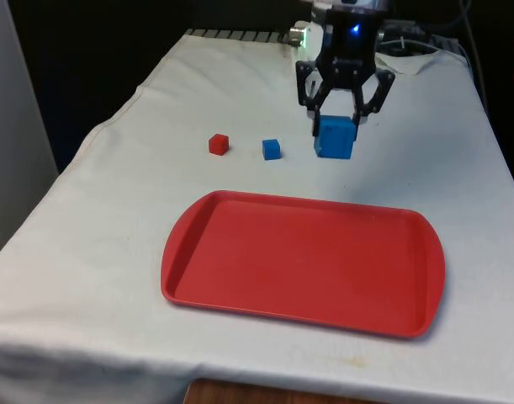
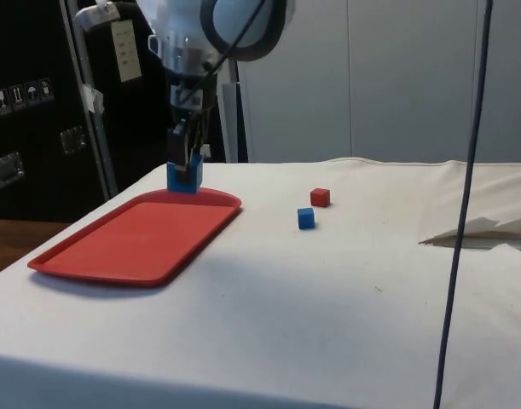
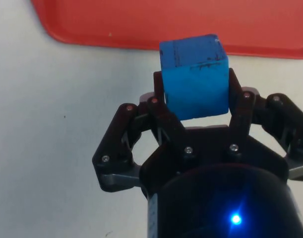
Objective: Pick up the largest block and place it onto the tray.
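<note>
The large blue block (image 1: 335,137) hangs well above the cloth behind the red tray (image 1: 303,261), held between my gripper's (image 1: 336,126) black fingers. From the wrist, the large blue block (image 3: 194,75) is pinched on two sides, with the red tray's rim (image 3: 141,39) just beyond it. From the side, the gripper (image 2: 185,162) holds the large blue block (image 2: 184,177) close to the red tray's (image 2: 132,234) far edge. A small blue block (image 1: 271,149) and a small red block (image 1: 219,144) rest on the cloth towards the front view's left of the gripper.
The small blue block (image 2: 305,218) and small red block (image 2: 320,198) lie apart from the tray in the side view. Cables (image 1: 416,42) lie at the table's far end.
</note>
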### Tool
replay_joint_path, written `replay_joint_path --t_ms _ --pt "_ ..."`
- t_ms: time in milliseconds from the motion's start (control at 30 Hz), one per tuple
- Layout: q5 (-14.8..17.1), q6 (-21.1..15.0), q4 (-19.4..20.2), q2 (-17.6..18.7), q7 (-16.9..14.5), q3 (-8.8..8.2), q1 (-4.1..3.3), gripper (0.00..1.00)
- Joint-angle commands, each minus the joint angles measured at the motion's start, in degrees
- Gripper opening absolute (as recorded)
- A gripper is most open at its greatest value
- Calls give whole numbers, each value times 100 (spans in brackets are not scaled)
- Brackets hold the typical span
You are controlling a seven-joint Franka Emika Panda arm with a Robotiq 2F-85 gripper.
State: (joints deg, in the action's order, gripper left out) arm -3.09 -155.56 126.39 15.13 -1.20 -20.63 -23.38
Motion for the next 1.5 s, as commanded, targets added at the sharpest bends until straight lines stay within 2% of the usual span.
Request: replay_joint_path --t_ms 0,67,100,133,367,400,433,700,733,767,967,1000,1033,1167,1267,1300,1333,1467 --pt "132 17 -57 40 -109 57 63 2" --pt "206 11 -189 183 -183 23 92 2" --pt "97 0 -178 178 -86 -52 29 2" --pt "229 11 -229 223 -206 17 97 2" --pt "544 46 -659 653 -521 -52 183 2" --pt "470 6 -647 670 -441 -160 97 2" --pt "596 63 -722 716 -573 -69 195 2" --pt "1066 281 -1220 1180 -1014 -183 258 2" --pt "968 212 -1163 1152 -917 -281 160 2" --pt "1117 315 -1272 1232 -1066 -195 264 2" --pt "1530 590 -1662 1599 -1421 -269 321 2" --pt "1473 504 -1616 1587 -1346 -355 235 2" --pt "1593 630 -1730 1656 -1467 -286 327 2" --pt "1868 808 -2057 1937 -1679 -344 361 2" --pt "2040 900 -2252 2103 -1793 -384 378 2" --pt "2005 842 -2200 2091 -1753 -464 298 2" --pt "2091 922 -2315 2160 -1828 -390 384 2" --pt "2395 1043 -2618 2441 -2017 -407 441 2"
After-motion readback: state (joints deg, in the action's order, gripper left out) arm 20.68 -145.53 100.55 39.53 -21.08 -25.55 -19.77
